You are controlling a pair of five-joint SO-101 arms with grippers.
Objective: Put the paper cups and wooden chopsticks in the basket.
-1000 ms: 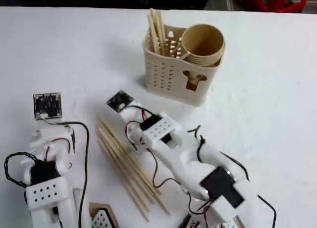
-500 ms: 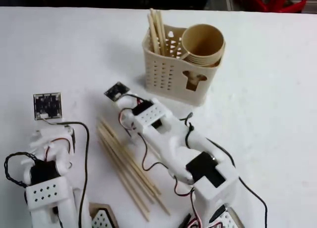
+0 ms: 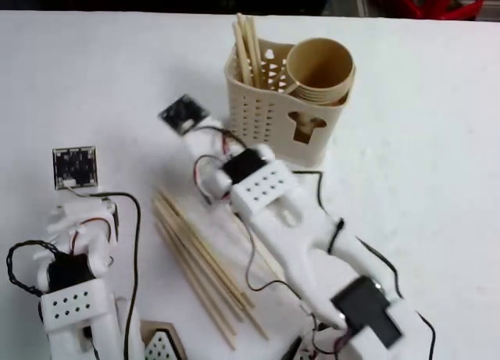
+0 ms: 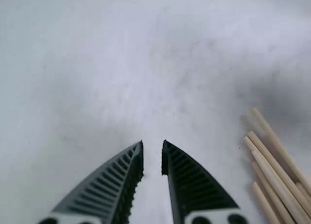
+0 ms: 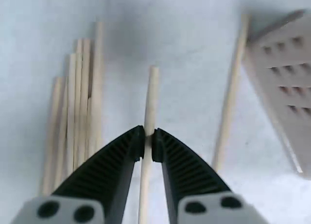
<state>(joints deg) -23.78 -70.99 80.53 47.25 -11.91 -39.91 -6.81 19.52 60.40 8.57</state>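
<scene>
The cream perforated basket [image 3: 273,114] stands at the back centre, holding stacked paper cups [image 3: 320,67] and a few upright wooden chopsticks [image 3: 248,40]. Several loose chopsticks [image 3: 199,258] lie in a slanting bundle on the white table. My right gripper [image 5: 149,139] is shut on a single chopstick [image 5: 152,95], held above the table between the bundle [image 5: 77,107] and the basket wall [image 5: 282,83]. Another chopstick [image 5: 231,97] lies beside the basket. My left gripper [image 4: 152,158] hovers low over bare table, slightly open with nothing between its fingers, and chopstick ends [image 4: 272,161] lie just beside it.
The left arm [image 3: 74,251] sits at the front left corner with its camera board [image 3: 75,166] ahead of it. The right arm [image 3: 266,196] stretches from the front edge toward the basket. White table [image 3: 422,165] spreads to the right of the basket.
The right arm has moved from over the loose bundle toward the basket. The left arm has not moved.
</scene>
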